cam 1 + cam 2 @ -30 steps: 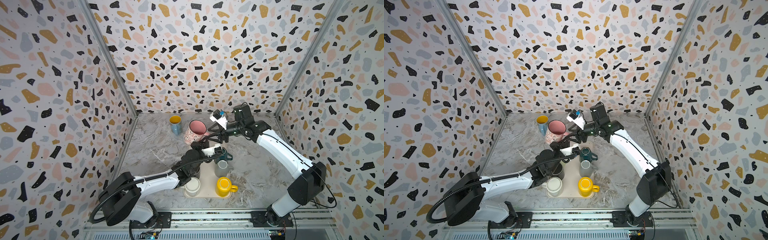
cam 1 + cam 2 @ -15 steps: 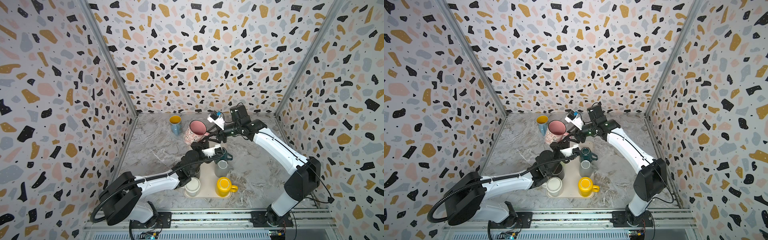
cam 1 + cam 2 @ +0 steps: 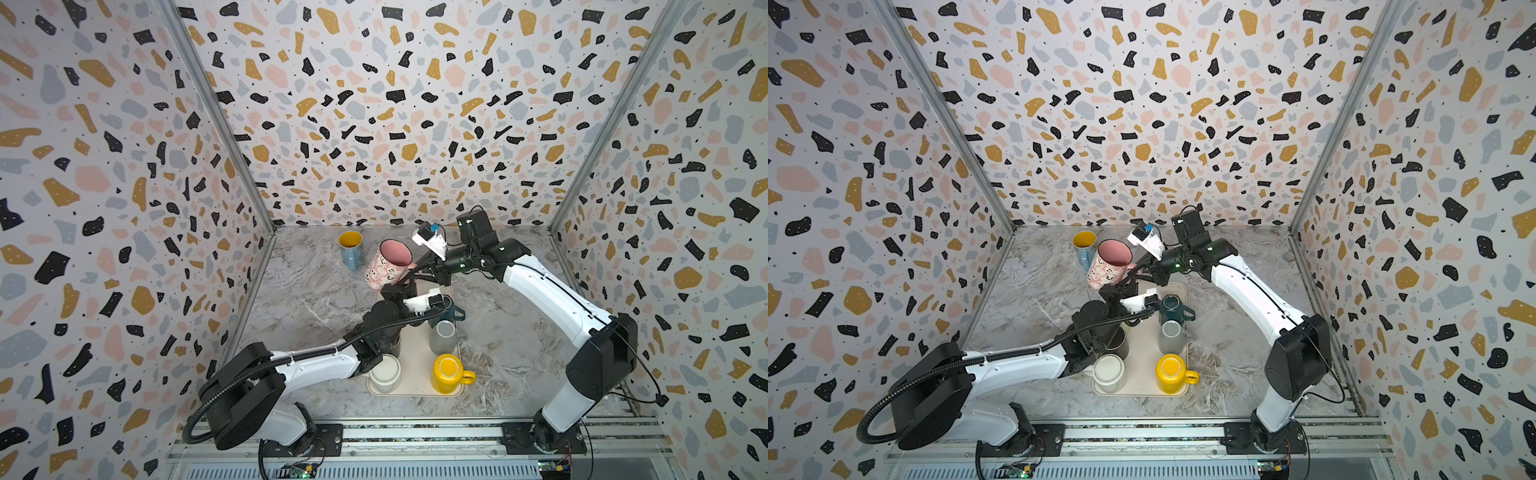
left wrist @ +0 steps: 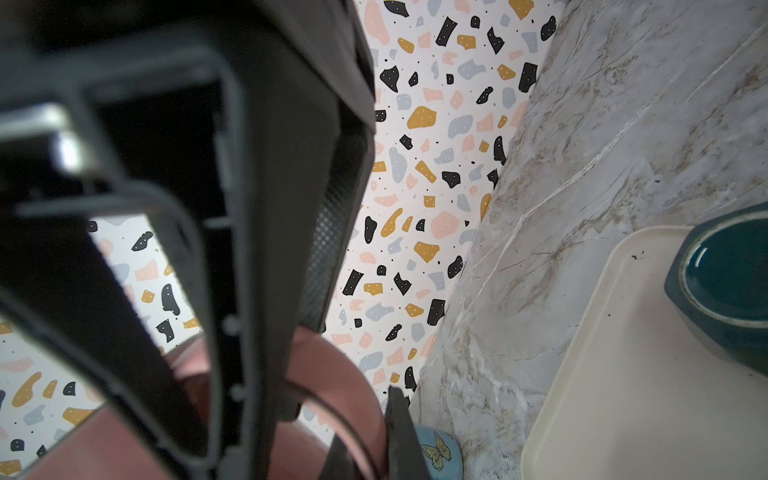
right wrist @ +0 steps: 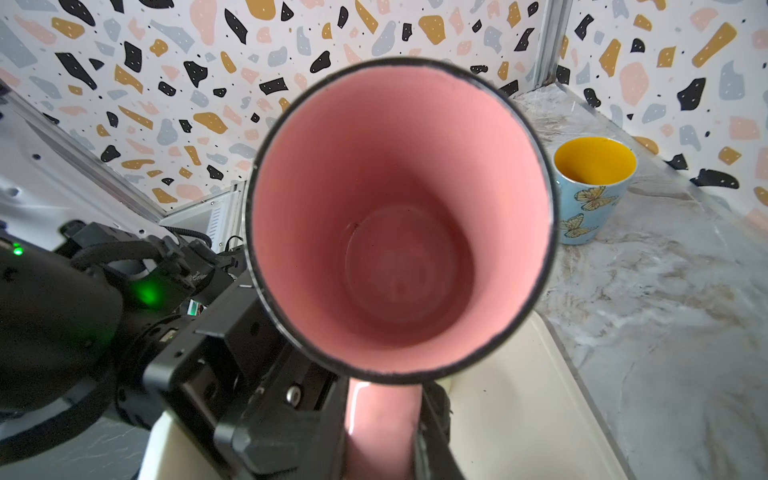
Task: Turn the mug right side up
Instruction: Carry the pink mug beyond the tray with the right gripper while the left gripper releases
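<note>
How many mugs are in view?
7. Pink mug held up; blue mug behind it; teal mug, grey mug, yellow mug, white mug and half-hidden black mug on the tray. Others possibly hidden.

Lab test booth (terrazzo-print walls (image 3: 374, 104)).

Cream tray (image 3: 415, 361), teal mug (image 3: 1171, 311), pink mug (image 3: 380, 270) w/ black-white print, blue butterfly mug (image 5: 588, 203) w/ yellow inside.
</note>
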`<state>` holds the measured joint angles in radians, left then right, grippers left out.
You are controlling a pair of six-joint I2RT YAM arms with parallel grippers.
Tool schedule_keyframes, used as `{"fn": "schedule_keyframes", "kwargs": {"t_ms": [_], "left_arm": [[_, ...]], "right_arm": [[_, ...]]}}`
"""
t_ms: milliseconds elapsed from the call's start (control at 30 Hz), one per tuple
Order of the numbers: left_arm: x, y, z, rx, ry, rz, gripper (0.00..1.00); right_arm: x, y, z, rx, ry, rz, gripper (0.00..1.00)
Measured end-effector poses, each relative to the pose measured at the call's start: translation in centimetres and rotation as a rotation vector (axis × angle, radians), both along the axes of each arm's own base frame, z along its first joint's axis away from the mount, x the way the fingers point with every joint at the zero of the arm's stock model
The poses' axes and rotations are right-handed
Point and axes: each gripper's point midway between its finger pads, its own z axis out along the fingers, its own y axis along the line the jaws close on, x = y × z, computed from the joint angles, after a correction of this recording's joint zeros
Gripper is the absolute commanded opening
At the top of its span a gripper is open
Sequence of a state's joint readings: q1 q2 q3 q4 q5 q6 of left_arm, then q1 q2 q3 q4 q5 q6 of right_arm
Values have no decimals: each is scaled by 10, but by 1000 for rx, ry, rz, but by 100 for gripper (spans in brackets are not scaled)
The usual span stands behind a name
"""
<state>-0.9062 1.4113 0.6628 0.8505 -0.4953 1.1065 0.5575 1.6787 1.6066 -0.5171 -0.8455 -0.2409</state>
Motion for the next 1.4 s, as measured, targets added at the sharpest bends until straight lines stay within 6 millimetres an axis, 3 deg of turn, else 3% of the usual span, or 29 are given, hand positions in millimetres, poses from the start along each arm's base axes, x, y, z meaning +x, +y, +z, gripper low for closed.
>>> {"fn": "schedule_keyframes", "kwargs": {"t_ms": [233, 500, 767, 967, 1133, 1300, 1400], "left_arm": [[2, 1, -1, -2, -2, 18, 1], [2, 3, -2, 4, -7, 42, 29], [2, 6, 3, -5, -24, 74, 37], [-1, 25, 44, -136, -112, 136, 38], [-2, 41, 58, -187, -130, 204, 39], [-2, 64, 68, -292, -94, 282, 40], [5, 82, 84, -422, -44, 327, 41]], "right_arm": [[2, 1, -1, -2, -4, -11, 0], [10, 3, -10, 2, 32, -68, 0], [31, 0, -9, 5, 10, -177, 0], [42, -10, -28, -45, 58, -271, 0], [53, -12, -32, -51, 72, -333, 0], [69, -3, -44, -65, 72, -380, 0], [79, 9, -60, -96, 70, -403, 0]]}}
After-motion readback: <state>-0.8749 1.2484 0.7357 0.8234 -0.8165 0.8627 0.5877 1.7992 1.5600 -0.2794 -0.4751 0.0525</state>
